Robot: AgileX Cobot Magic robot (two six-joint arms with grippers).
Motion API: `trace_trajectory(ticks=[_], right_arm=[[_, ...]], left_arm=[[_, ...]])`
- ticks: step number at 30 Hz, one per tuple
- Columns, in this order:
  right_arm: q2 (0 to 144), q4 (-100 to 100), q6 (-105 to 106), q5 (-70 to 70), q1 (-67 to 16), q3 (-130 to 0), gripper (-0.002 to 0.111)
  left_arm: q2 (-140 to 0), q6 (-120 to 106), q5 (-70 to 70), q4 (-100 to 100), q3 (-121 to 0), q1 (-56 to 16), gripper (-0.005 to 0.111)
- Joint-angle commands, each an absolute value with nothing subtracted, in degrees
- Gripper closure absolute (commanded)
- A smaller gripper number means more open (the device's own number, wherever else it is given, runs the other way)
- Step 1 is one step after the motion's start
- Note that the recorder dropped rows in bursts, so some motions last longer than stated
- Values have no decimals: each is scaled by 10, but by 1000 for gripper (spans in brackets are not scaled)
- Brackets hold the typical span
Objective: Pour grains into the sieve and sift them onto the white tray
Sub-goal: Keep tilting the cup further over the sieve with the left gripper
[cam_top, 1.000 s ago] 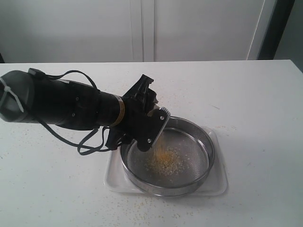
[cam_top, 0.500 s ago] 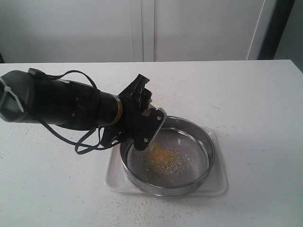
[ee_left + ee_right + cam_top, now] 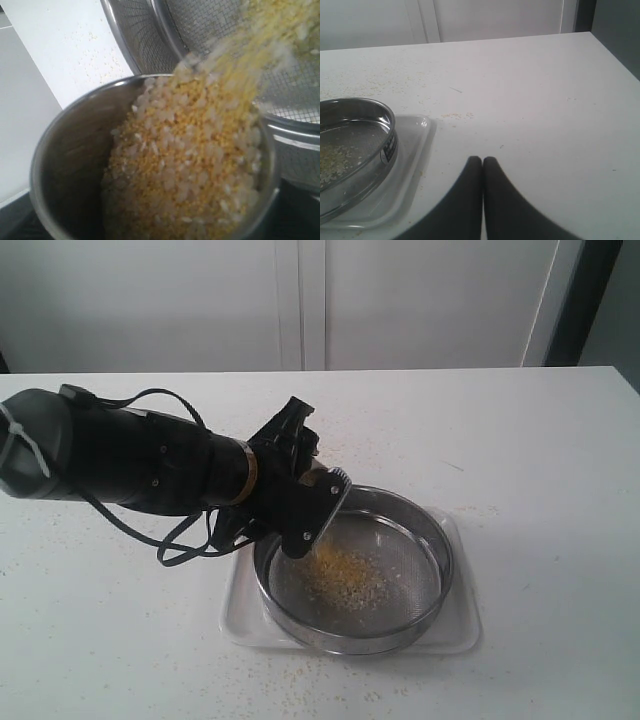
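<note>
Left gripper (image 3: pixel 308 512) is what you're pouring with: it's clamped on the small steel cup (image 3: pixel 65 150), jaws set wide around its body, wrist rolled so the cup is tipped steeply. The cup's lip sits over the left edge of the sieve (image 3: pixel 447 562) in the exterior view, above the rim; can't tell if they touch. Grains (image 3: pixel 190 165) fill much of the tilted cup, fine yellow-orange granules mixed with bigger whitish rice-like ones, and they slide off the lip in a blurred stream onto the mesh. A low heap (image 3: pixel 345 578) lies on the mesh, left of centre, just under the cup. The rest of the mesh shows through. The sieve stands flat inside the white tray (image 3: pixel 466 628), with the tray's rounded corners poking out around the ring. The tray rests on the white table (image 3: pixel 540 460). Stray granules (image 3: pixel 300 682) are scattered on the table in front of the tray and behind it. A black cable (image 3: pixel 185 540) loops under your left arm. Your right gripper (image 3: pixel 482 161) has its fingers pressed together with nothing between them, over bare table near one corner of the tray, not touching it. White cabinet doors (image 3: pixel 400 300) stand behind the table.
</note>
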State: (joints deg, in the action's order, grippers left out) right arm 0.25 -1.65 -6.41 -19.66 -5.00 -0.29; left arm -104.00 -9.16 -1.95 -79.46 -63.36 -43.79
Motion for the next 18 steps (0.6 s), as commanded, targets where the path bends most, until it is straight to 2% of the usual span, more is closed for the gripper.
trace_trajectory(ticks=[1,18], right_arm=[[0,-18,-64,-192,-47,0,108],[0,-18,-64,-192,-47,0,108]], left_arm=[[-1034,-110,-10,-800,-637,-451,107],[-1034,-130,44,-801,-637,-466,107]])
